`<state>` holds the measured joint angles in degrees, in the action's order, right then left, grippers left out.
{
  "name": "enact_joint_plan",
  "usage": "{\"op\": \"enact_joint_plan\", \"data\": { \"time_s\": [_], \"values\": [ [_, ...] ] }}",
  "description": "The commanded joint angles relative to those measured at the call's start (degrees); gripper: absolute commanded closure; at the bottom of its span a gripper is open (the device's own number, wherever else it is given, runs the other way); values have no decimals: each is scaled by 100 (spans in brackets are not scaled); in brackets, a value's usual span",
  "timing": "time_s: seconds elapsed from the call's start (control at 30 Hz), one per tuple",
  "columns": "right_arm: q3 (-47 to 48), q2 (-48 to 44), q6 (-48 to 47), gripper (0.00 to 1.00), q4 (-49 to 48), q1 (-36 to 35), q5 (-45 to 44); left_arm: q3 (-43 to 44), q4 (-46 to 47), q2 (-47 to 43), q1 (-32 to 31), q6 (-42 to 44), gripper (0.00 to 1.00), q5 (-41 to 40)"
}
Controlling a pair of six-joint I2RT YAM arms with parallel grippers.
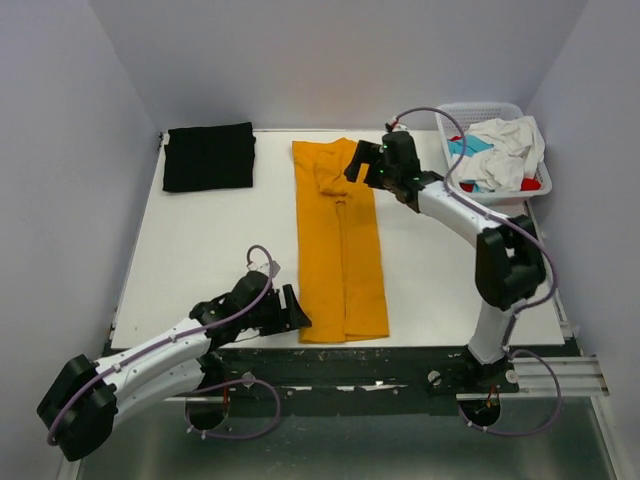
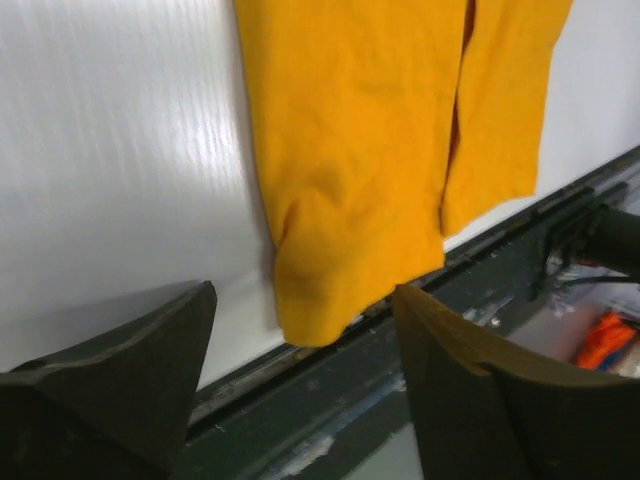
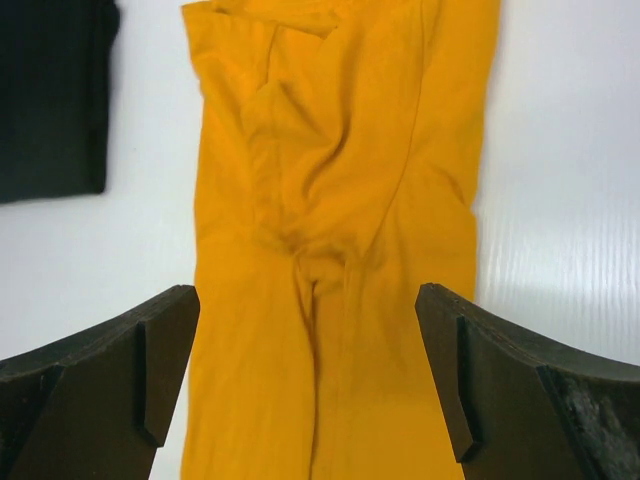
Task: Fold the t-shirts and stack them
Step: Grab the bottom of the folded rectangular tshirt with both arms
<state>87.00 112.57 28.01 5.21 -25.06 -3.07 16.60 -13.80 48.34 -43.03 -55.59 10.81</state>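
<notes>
Orange shirt [image 1: 340, 245] lies flat mid-table [image 1: 210, 250], folded into a long strip running from the far edge to the near edge. The sleeve folds are bunched at its far end.

Left gripper [image 1: 295, 310] sits low at the near edge, just left of the strip's near-left corner. Its fingers [image 2: 150, 350] are spread with nothing pinched. In the wrist view that corner of the orange shirt [image 2: 340, 200] lies ahead of the gap, between the two fingertips but beyond them. It seems to hang slightly over the table edge onto the dark rail [image 2: 330, 400]. The right-hand finger comes close to the cloth; touching or not, cannot tell.

Right gripper [image 1: 358, 165] is over the far end of the strip, above the bunched folds. Its fingers [image 3: 150, 370] are wide apart, holding nothing. In the wrist view the orange shirt [image 3: 340, 200] fills the space between them, a finger off each long edge. The cloth looks to be below the tips, not gripped.

Black shirt [image 1: 209, 157] lies folded at the far-left corner, well apart from both grippers. Its edge shows in the right wrist view [image 3: 50, 100].

Basket [image 1: 480, 108] stands at far right and holds crumpled shirts [image 1: 500, 150], white, teal and red.
</notes>
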Motion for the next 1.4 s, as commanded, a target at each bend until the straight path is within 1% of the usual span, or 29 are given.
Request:
{"op": "enact_joint_plan", "data": {
  "time_s": [0.0,0.1,0.13,0.17,0.2,0.23,0.3,0.47,0.53,0.57,0.6,0.7,0.87,0.97,1.13,1.2,1.3,1.33,1.37],
  "values": [
    [-1588,-1200,518,0,-39,-3,93,-325,-116,-84,-346,-480,41,-156],
    [-2764,-2066,822,0,-349,-16,114,-475,229,43,-482,-544,55,24],
    [-3035,-2300,914,0,-378,-14,87,-470,248,82,-515,-549,62,81],
    [-3279,-2558,987,0,-369,-10,70,-438,140,128,-554,-561,66,61],
    [-3449,-2754,1012,0,-345,-14,41,-393,-48,148,-585,-586,69,-53],
    [-3623,-2973,1043,0,-301,-20,7,-373,-176,129,-609,-622,69,-148],
    [-3833,-3274,1042,0,-112,-34,-76,-422,-266,56,-628,-681,79,-254],
    [-4422,-3881,1184,0,449,-109,4,-495,-82,-53,-645,-629,83,-185],
    [-4752,-4185,1266,1,507,-193,242,-568,178,-12,-654,-641,90,-83],
    [-4929,-4312,1338,1,528,-244,442,-620,403,24,-655,-633,97,35],
    [-5074,-4433,1383,3,525,-310,653,-627,529,75,-654,-616,100,101],
    [-5368,-4652,1365,4,905,-680,1111,-537,602,138,-671,-448,100,147],
    [-5698,-4988,1500,6,1773,-1422,1363,-549,646,-77,-681,-347,100,153],
    [-5876,-5192,1577,9,2167,-1484,1434,-601,570,-259,-689,-395,100,77],
    [-6273,-5356,1722,19,2028,-1522,1917,-772,739,-381,-692,-479,100,98],
    [-6384,-5283,1754,22,1906,-1553,1948,-780,776,-373,-690,-453,100,118],
    [-6473,-4991,1785,35,1681,-1556,2009,-775,897,-325,-690,-426,100,191],
    [-6489,-4919,1790,42,1613,-1562,2010,-764,885,-309,-690,-418,100,193],
    [-6499,-4847,1817,56,1597,-1568,1986,-747,860,-307,-690,-417,100,183]
  ]
}}
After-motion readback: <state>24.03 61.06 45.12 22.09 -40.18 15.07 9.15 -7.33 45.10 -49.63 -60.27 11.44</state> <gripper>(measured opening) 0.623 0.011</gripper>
